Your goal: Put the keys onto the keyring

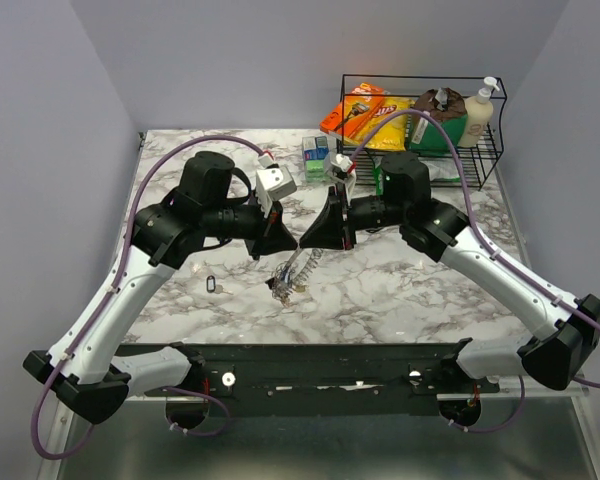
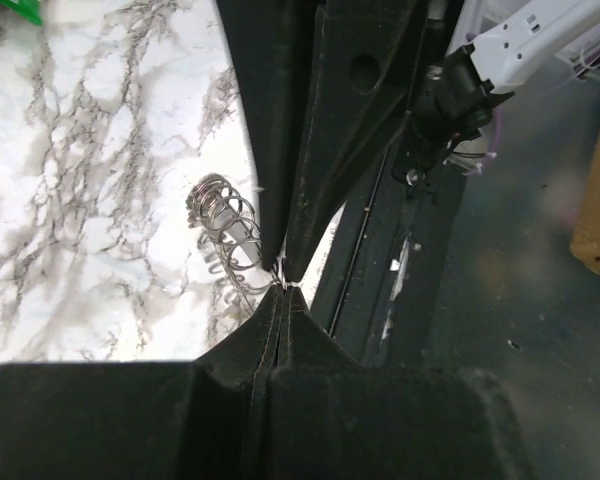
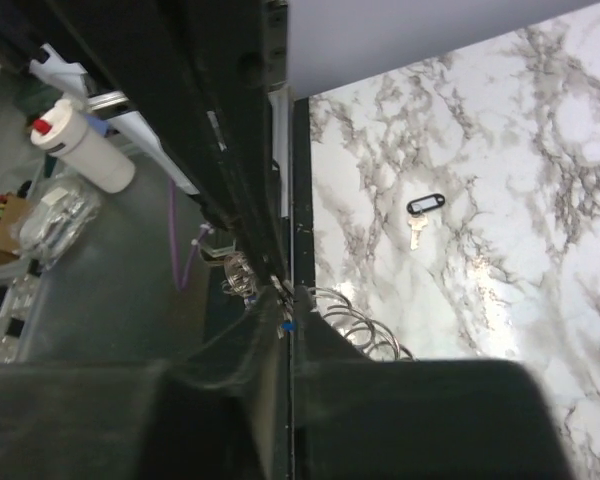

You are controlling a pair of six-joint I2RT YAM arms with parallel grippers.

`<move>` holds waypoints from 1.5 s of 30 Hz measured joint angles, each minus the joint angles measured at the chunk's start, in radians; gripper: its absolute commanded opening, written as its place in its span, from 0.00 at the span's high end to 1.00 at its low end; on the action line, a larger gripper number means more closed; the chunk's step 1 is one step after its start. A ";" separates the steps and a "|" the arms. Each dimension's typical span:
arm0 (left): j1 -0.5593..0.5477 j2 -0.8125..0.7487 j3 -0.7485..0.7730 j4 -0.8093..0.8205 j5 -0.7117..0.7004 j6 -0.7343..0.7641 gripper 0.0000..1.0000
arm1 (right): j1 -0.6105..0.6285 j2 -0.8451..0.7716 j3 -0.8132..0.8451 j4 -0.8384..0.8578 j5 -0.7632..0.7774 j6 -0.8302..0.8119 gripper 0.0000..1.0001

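Item: keyring (image 2: 225, 235), hung from left gripper's (image 2: 283, 290) jaws, shut on its wire. Right gripper's (image 3: 285, 300) jaws stood narrow alongside, hold unclear. Step: steadying ring, probably. Next needed: tagged key (image 3: 421, 217) off surface (image 1: 400, 290).

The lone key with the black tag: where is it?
In the top view the key lies on the table, left of the keyring, beside the left arm.
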 measured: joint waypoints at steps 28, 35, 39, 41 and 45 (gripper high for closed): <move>0.002 -0.042 -0.024 0.168 -0.092 -0.158 0.36 | -0.003 -0.033 -0.041 0.040 0.089 0.000 0.99; 0.053 -0.088 -0.091 0.282 -0.051 -0.224 0.38 | -0.003 -0.139 -0.150 0.164 0.094 -0.016 0.99; 0.094 -0.108 -0.144 0.356 0.021 -0.247 0.40 | -0.003 -0.169 -0.176 0.215 0.082 -0.035 0.99; 0.109 -0.116 -0.170 0.391 0.058 -0.256 0.41 | -0.003 -0.186 -0.206 0.252 0.068 -0.047 0.99; 0.129 -0.132 -0.222 0.486 0.156 -0.288 0.43 | -0.003 -0.241 -0.296 0.354 0.048 -0.057 1.00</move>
